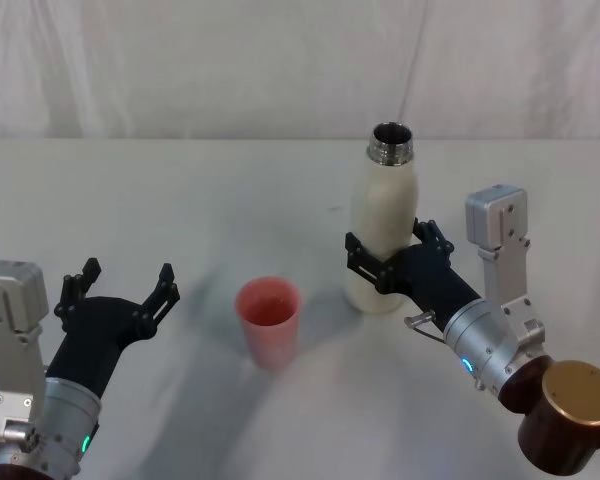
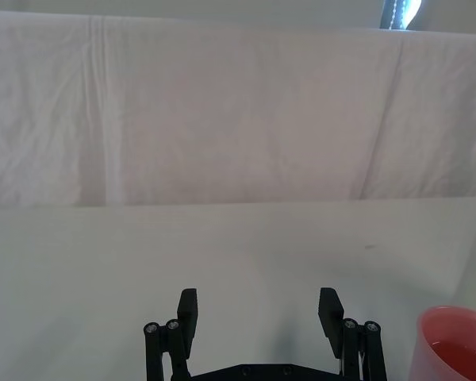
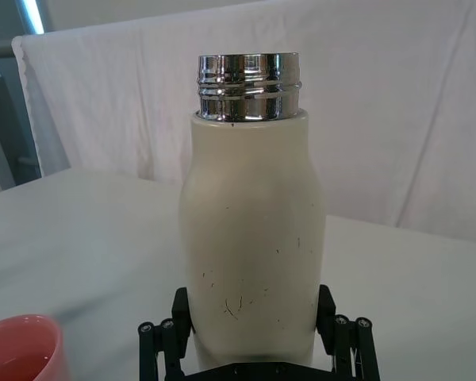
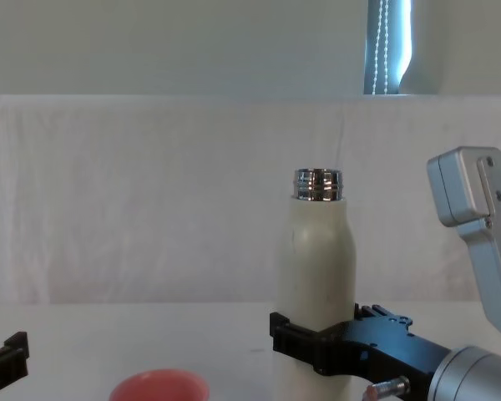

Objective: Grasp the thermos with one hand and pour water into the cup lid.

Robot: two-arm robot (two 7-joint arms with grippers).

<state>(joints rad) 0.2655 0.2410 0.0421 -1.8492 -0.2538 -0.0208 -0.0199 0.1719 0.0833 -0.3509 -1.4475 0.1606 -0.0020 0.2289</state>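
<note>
The cream-white thermos (image 1: 385,225) stands upright on the white table, its chrome neck (image 3: 248,86) uncapped. My right gripper (image 1: 392,243) reaches in from the right and is open around the thermos's lower body, one finger at each side (image 3: 182,313). The salmon-pink cup lid (image 1: 268,305) stands upright to the left of the thermos, a short gap away, and looks to hold a little liquid (image 2: 458,353). My left gripper (image 1: 120,285) hovers open over the table left of the cup lid, nothing between its fingers (image 2: 188,305).
A white cloth hangs as a backdrop (image 4: 150,192) behind the table. My right arm's grey wrist block (image 1: 498,215) rises just right of the thermos.
</note>
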